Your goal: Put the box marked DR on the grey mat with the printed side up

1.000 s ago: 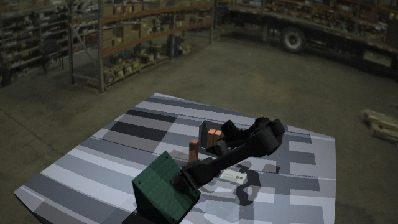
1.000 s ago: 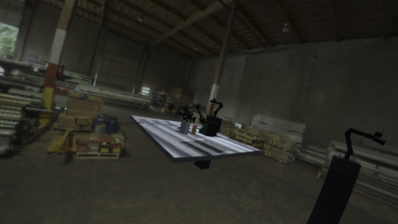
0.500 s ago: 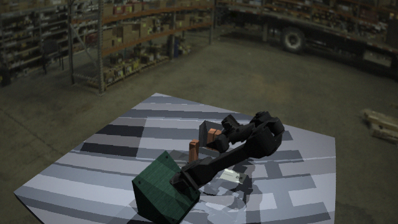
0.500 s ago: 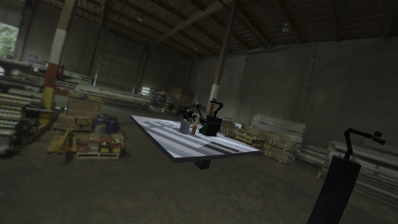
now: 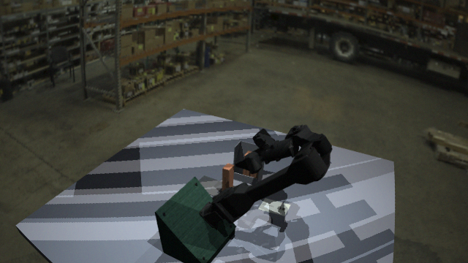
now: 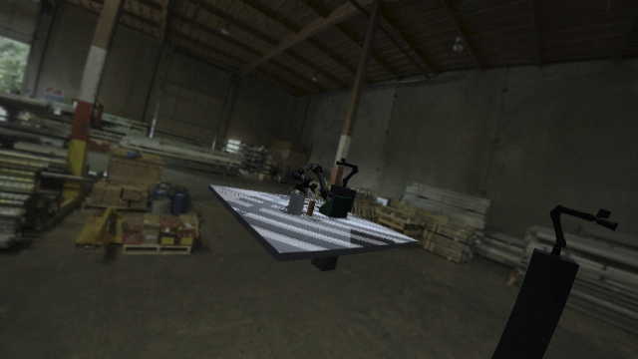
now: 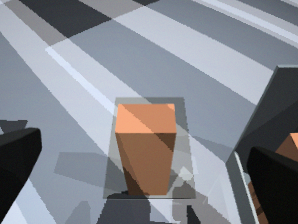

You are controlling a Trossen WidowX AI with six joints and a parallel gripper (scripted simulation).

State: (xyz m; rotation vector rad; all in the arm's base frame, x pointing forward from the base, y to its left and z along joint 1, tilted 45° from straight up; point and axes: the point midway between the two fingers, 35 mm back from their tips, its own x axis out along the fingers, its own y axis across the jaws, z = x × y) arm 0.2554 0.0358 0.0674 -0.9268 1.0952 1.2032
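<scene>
From the top, one orange box (image 5: pixel 227 176) (image 6: pixel 310 207) (image 7: pixel 146 160) stands upright outside the bin (image 5: pixel 238 155) (image 6: pixel 295 203) (image 7: pixel 267 107), orange showing inside too! Exterior: that box stands beside the bin, its code unreadable. And the wrist: gripper (image 7: pixel 147 148) wide, holding nothing, the box upright on the grey mat (image 7: pixel 112 172), no print discernible.

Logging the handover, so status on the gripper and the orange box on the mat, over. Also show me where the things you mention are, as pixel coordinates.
Gripper (image 7: pixel 147 148) open, nothing held. Orange box (image 5: pixel 227 177) (image 6: pixel 310 207) (image 7: pixel 146 155) upright on mat (image 7: pixel 111 170). No print visible on it.
</scene>
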